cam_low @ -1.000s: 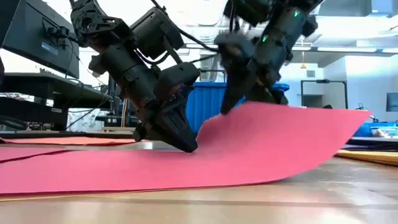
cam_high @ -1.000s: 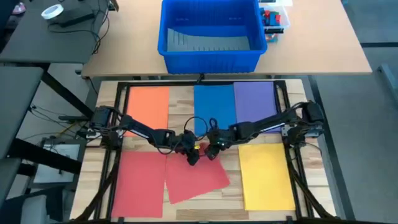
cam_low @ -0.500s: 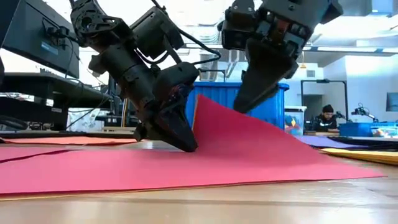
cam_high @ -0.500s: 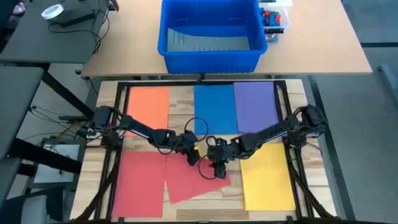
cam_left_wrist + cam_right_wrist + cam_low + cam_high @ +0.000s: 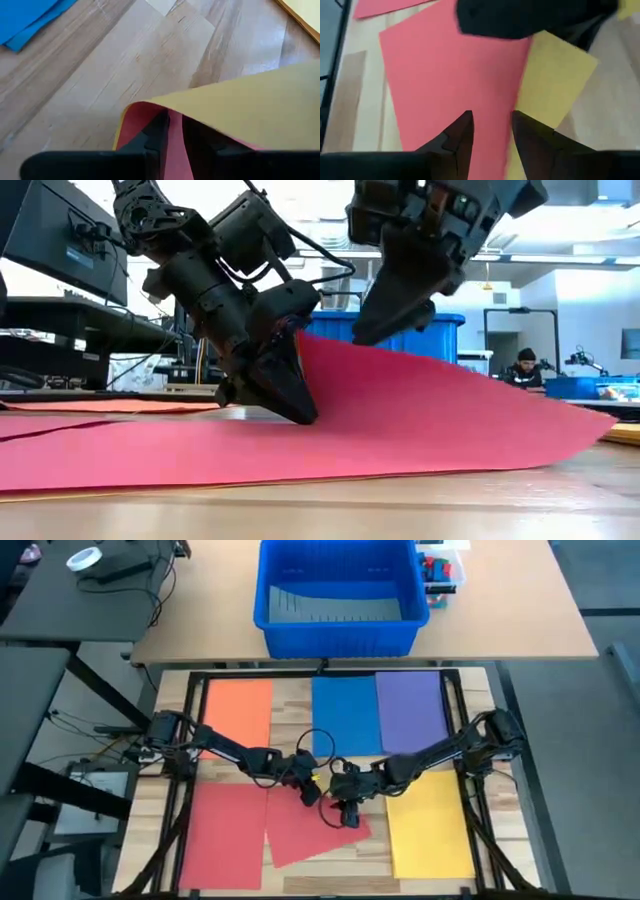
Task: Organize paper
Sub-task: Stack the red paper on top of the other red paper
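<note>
Paper, the tilted red sheet point(image 5: 315, 825), is pinched by the left pincer point(image 5: 311, 794); the right pincer point(image 5: 349, 814), now open above it, has released, so alignment is unfinished.

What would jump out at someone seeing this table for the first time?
Probably the tilted red sheet near the table's middle front: the left gripper pinches one raised corner while the right gripper hangs open just above it. Around it lie flat sheets: orange paper, blue paper, purple paper and yellow paper. A big blue bin sits on the desk behind.
</note>
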You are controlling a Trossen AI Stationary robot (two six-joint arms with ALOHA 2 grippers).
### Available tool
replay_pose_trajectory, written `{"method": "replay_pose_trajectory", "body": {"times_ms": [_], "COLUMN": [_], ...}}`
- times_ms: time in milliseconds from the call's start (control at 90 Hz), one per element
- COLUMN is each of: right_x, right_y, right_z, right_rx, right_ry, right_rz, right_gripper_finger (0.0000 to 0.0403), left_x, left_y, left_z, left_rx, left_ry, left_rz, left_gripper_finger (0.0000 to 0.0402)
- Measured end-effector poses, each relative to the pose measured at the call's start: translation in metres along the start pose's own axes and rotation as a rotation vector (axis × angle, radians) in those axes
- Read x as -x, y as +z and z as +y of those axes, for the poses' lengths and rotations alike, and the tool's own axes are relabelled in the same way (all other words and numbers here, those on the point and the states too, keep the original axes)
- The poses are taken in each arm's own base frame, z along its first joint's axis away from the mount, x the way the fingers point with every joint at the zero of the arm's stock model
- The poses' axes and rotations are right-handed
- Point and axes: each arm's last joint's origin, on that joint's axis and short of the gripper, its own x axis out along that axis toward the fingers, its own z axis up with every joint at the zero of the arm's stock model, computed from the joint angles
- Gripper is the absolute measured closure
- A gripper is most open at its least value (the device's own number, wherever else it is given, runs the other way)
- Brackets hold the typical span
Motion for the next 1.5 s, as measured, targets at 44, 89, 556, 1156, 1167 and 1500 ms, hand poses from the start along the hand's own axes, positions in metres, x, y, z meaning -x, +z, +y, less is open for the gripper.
{"method": "replay_pose_trajectory", "body": {"times_ms": [44, 89, 556, 1156, 1167, 1500], "right_x": [-0.004, -0.008, 0.005, -0.013, -0.014, -0.016], "right_y": [-0.003, -0.006, -0.008, -0.011, -0.011, -0.013], "right_z": [0.000, -0.001, -0.063, -0.103, -0.102, -0.092], "right_rx": [-0.004, -0.017, -0.269, 0.023, 0.025, 0.049], "right_ry": [-0.002, -0.004, -0.226, -0.248, -0.247, -0.235], "right_rz": [0.017, 0.037, 0.234, 0.321, 0.321, 0.319], "right_gripper_finger": [0.0278, 0.0278, 0.0279, 0.0222, 0.0219, 0.0191], "left_x": [0.000, 0.000, 0.000, 0.000, 0.000, 0.000], "left_y": [0.000, 0.000, 0.000, 0.000, 0.000, 0.000], "left_z": [0.000, 0.000, 0.000, 0.000, 0.000, 0.000], "left_rx": [0.000, 0.000, -0.008, -0.002, -0.002, -0.003], "left_ry": [-0.001, -0.001, 0.000, -0.001, -0.001, -0.001], "left_rz": [0.000, 0.000, 0.000, 0.001, 0.001, 0.002], "left_gripper_finger": [0.0359, 0.0359, 0.0359, 0.0360, 0.0360, 0.0360]}}
